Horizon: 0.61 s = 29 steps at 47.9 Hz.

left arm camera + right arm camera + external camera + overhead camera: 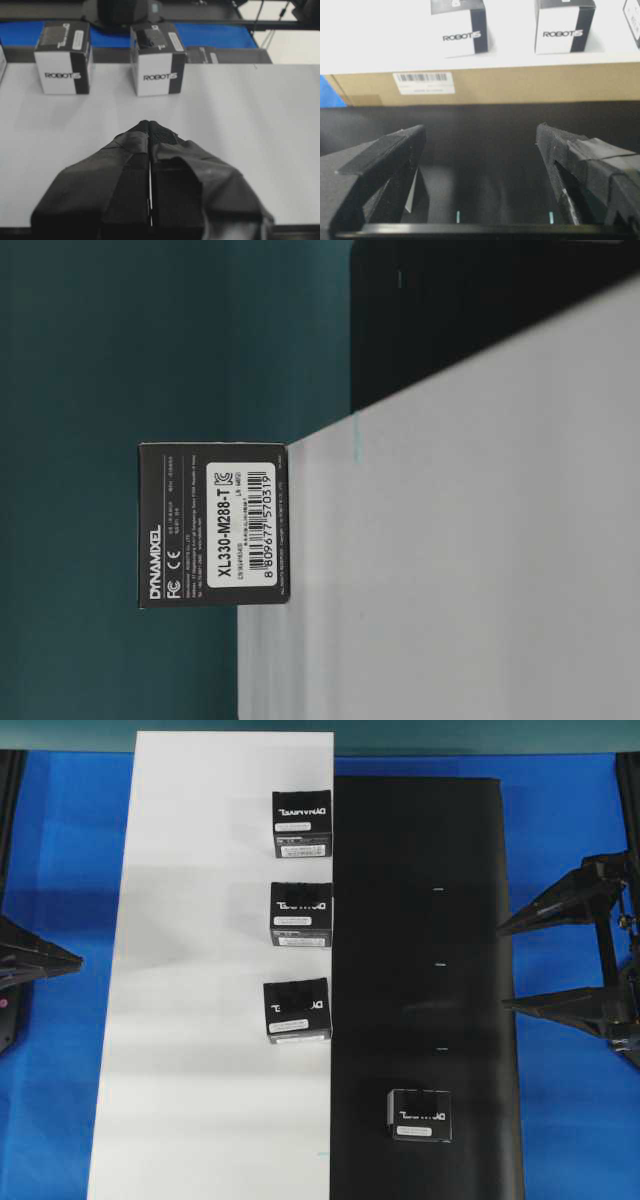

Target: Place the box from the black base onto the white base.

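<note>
One small black box (420, 1114) with white lettering sits on the black base (430, 920), near its front end. Three more boxes (301, 823) (301, 913) (297, 1010) stand in a row along the right edge of the white base (200, 970). My right gripper (503, 968) hovers open and empty at the black base's right edge, well behind the lone box; the right wrist view shows only black sheet (485, 150) between its fingers (405, 145). My left gripper (75, 960) is shut and empty left of the white base, its joined tips (150, 125) pointing toward the white sheet (250, 125).
Blue table (570, 840) surrounds both sheets. The table-level view, turned sideways, shows one labelled box (213, 524) against the white base (450, 560). The white base's raised brown edge (495, 85) faces my right gripper, with three boxes (462, 25) (565, 25) behind it.
</note>
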Motion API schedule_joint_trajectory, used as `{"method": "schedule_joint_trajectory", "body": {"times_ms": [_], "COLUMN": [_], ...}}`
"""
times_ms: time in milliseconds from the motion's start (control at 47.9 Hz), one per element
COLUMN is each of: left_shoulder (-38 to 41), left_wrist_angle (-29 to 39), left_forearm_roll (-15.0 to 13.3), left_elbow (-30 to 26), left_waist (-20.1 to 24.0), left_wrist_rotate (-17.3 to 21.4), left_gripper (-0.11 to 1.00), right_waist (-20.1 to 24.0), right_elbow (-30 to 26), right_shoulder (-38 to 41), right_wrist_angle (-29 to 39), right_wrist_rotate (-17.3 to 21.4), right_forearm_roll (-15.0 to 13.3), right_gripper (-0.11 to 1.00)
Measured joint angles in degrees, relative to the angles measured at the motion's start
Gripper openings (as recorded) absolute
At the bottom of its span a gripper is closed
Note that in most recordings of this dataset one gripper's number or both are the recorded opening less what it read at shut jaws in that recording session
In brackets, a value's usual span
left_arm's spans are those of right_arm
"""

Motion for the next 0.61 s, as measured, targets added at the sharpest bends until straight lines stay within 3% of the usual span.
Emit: {"method": "schedule_joint_trajectory", "body": {"times_ms": [606], "left_shoulder": [-0.09], "left_wrist_angle": [-0.09], "left_forearm_roll": [0.09], "left_elbow": [0.00], "left_waist": [0.00], "left_wrist_rotate": [0.00], "left_gripper": [-0.05], "right_waist": [0.18], "right_elbow": [0.35], "right_shoulder": [-0.26], "right_wrist_angle": [0.09], "right_wrist_rotate": [0.00], "right_forearm_roll": [-0.09], "right_gripper": [0.99]}}
